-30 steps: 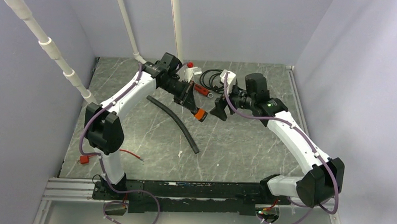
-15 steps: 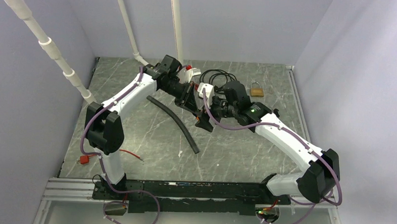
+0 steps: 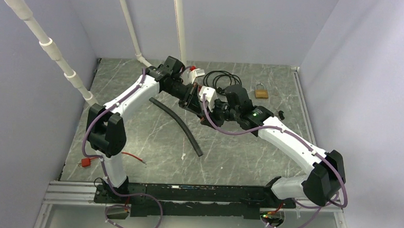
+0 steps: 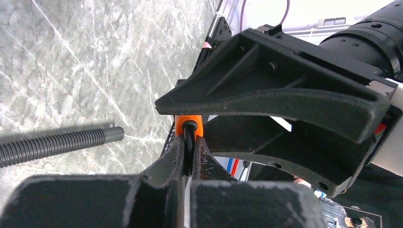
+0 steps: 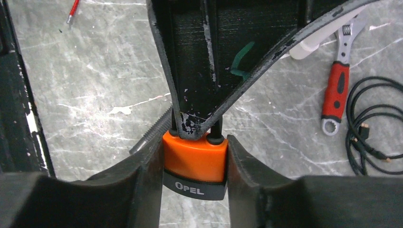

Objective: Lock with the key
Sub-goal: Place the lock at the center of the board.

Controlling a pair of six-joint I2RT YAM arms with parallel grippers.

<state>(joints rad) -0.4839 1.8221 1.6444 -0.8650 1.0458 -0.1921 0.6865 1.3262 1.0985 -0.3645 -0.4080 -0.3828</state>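
Note:
An orange padlock (image 5: 194, 159) with a black base marked OPEL hangs between both grippers above the table. My left gripper (image 4: 188, 145) is shut on its black shackle (image 4: 189, 137); the orange body (image 4: 188, 122) shows just beyond the fingertips. My right gripper (image 5: 195, 164) is shut on the padlock's body, one finger on each side. In the top view the two grippers meet mid-table, the left (image 3: 197, 107) and the right (image 3: 206, 118), and hide the padlock. No key is visible.
A brass padlock (image 3: 261, 91) lies at the back right. A black corrugated hose (image 3: 176, 125) lies left of the grippers. A red-handled wrench (image 5: 335, 90) and a coiled black cable (image 3: 223, 79) lie behind. A red wire (image 3: 131, 156) lies at the near left.
My right arm has swung left to the left gripper and closed on the orange padlock's body. This uncovered the brass padlock. The left arm has stayed in place.

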